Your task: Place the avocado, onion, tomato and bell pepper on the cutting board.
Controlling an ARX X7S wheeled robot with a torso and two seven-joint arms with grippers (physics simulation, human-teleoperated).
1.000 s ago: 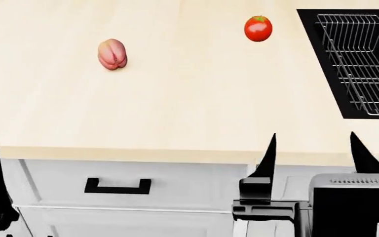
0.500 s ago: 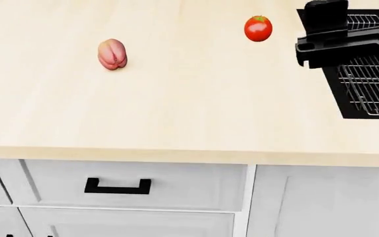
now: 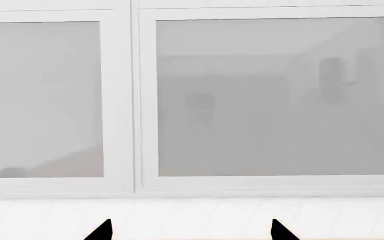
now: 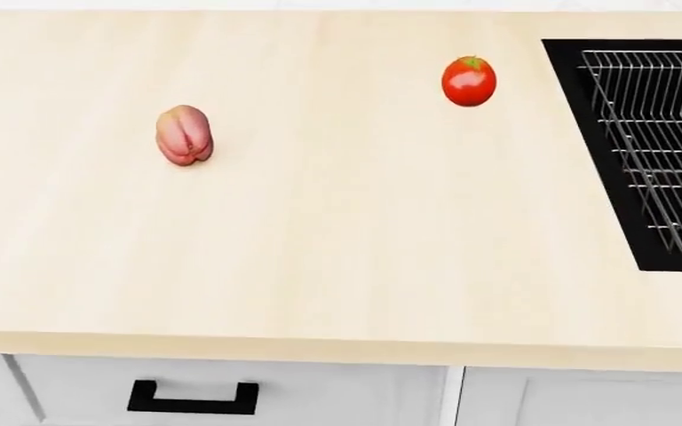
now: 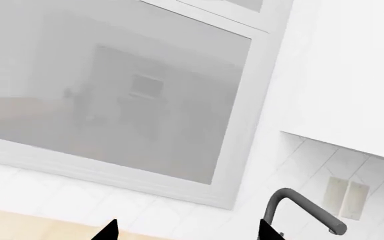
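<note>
In the left wrist view, only the two dark tips of the left gripper (image 3: 190,231) are seen, standing apart with nothing between them, raised and aimed at a frosted window (image 3: 272,97) above white wall tiles. None of the task's things is shown here.

In the head view, no arm is pictured. The bell pepper (image 4: 184,135) is seen standing on the pale countertop (image 4: 341,257), well to the left of the sink (image 4: 661,151) with its wire rack. The tomato (image 4: 469,81) is found near the sink's left edge, farther back than the pepper and well apart from it. The cutting board, avocado and onion are not in frame.

In the right wrist view, the tips of the right gripper (image 5: 186,230) are likewise parted and empty, pointed at the window, with the sink's grey faucet (image 5: 305,210) beside them.

The step is judged to be an approach. The wrists should be tilted down until the produce is seen, the nearer arm chosen, and the board located before anything is lifted.
</note>
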